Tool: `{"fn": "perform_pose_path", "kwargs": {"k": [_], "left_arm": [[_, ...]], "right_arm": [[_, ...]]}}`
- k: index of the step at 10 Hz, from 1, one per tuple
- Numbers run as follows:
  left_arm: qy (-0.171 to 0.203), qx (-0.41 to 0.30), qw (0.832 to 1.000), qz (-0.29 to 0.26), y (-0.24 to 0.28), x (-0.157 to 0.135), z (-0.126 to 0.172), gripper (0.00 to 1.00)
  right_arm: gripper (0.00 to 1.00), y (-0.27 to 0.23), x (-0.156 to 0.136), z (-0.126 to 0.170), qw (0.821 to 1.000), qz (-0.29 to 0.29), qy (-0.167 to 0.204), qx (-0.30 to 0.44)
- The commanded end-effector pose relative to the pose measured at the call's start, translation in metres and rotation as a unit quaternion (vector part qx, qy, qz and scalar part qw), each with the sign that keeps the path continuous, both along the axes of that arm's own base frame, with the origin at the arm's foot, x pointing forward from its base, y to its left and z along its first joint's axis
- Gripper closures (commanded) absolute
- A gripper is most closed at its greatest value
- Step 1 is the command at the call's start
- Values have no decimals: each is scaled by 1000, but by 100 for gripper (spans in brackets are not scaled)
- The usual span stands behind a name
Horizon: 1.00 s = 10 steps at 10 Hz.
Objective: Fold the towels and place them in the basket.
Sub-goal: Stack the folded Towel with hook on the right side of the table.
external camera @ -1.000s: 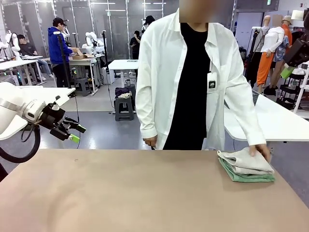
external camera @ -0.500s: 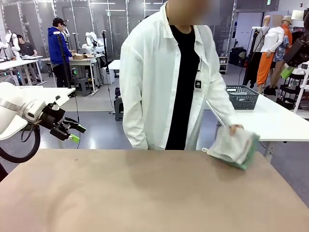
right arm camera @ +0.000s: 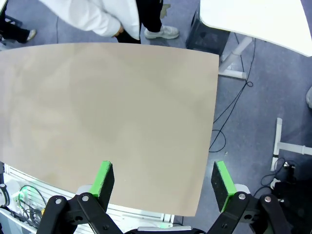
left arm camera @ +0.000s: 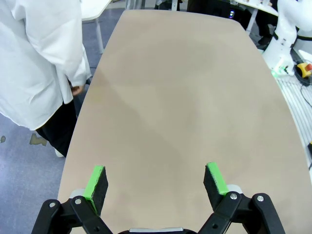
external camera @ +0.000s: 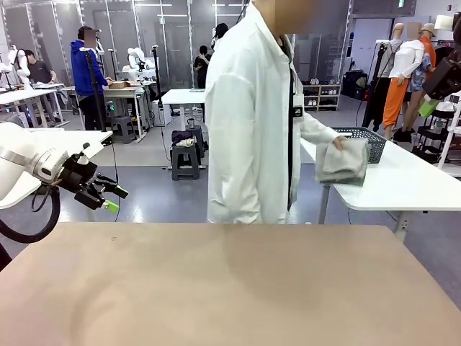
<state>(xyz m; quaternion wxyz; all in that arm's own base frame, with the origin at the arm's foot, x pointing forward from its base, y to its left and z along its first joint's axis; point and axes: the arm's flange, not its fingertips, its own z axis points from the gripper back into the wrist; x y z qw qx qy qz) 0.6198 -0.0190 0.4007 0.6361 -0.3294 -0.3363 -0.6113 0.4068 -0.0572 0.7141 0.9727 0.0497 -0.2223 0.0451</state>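
Behind the tan table stood a white side table with the basket on it. A person in a white coat held the towels by the basket. The left gripper and the right gripper hung wide open, holding nothing

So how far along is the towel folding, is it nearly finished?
Nearly. The towels look folded and stacked, held in the person's hand beside the basket on the white table behind. What is left is setting them in. The left gripper and right gripper are open, holding nothing.
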Motion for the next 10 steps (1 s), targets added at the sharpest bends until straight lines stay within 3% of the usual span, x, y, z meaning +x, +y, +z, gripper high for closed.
{"fn": "perform_pose_path", "kwargs": {"k": [1,10], "left_arm": [[-2,2,1000,2,-1,-2,1,0],[-2,2,1000,2,-1,-2,1,0]], "right_arm": [[0,1,0,2,1000,-4,4,4],[0,1,0,2,1000,-4,4,4]]}}
